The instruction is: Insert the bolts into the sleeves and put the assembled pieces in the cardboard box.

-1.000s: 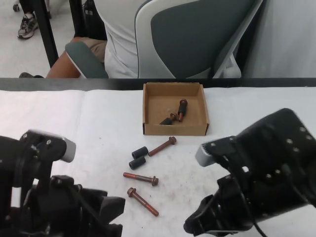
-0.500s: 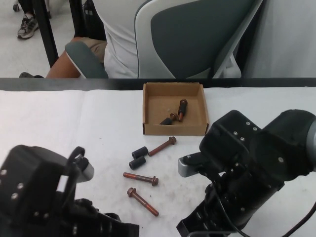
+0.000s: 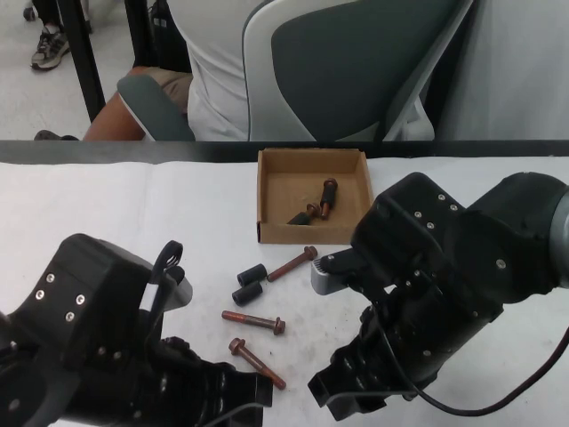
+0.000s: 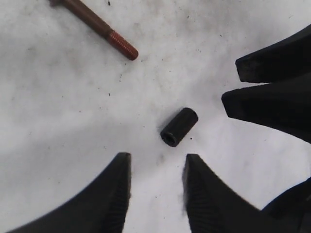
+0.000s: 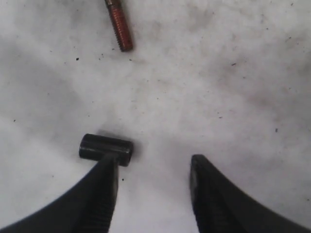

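A short black sleeve [image 4: 179, 127] lies on the white bench just beyond my open left gripper [image 4: 158, 160]. The same sleeve [image 5: 106, 149] lies at one fingertip of my open right gripper [image 5: 153, 160], outside the gap. Neither gripper holds anything. The right gripper's fingers [image 4: 272, 97] show beside the sleeve in the left wrist view. A bolt's threaded end [image 4: 119, 46] lies a little farther off. Three copper bolts [image 3: 253, 321] [image 3: 258, 363] [image 3: 292, 264] and two more sleeves [image 3: 250, 283] lie mid-bench. The cardboard box [image 3: 267, 191] holds assembled pieces [image 3: 327, 196].
My left arm [image 3: 107, 356] and right arm [image 3: 444, 285] crowd the near edge of the bench from both sides. A person sits in a chair [image 3: 347, 62] behind the bench's far edge. The white cover spreads bare to the left and right of the box.
Both arms have swung inward toward the middle of the bench. The left came up from the near left corner and the right shifted left, so the grippers now face each other.
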Controlling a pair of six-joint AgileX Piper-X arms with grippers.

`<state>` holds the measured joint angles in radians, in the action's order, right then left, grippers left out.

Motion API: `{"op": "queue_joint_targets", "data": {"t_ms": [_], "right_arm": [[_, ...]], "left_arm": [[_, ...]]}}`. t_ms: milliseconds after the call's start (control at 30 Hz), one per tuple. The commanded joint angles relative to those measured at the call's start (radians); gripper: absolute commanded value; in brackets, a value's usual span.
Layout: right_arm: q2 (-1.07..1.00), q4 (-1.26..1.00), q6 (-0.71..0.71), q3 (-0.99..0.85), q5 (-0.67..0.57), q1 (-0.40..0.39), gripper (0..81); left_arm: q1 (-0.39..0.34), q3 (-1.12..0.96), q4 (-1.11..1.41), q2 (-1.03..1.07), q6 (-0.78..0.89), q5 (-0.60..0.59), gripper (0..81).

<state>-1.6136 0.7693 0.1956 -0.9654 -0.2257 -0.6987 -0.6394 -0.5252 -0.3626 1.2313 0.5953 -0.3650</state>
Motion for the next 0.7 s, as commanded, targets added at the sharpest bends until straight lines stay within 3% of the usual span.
{"op": "queue_joint_targets", "data": {"t_ms": [0,267,533,667], "right_arm": [[0.002,0.006,0.008,-0.011,0.004,0.003,44.4],[0.002,0.078,0.005,-0.011,-0.004,0.003,44.4],[0.002,0.12,-0.19,-0.011,-0.054,0.001,44.4],[0.002,0.125,-0.23,-0.011,-0.071,-0.007,44.4]], "left_arm": [[0.002,-0.009,0.008,0.0,-0.001,0.004,34.7],[0.009,-0.009,0.008,0.011,0.051,0.052,34.7],[0.102,-0.011,0.064,0.138,0.242,-0.085,34.7],[0.138,-0.036,0.099,0.193,0.314,-0.097,34.7]]}}
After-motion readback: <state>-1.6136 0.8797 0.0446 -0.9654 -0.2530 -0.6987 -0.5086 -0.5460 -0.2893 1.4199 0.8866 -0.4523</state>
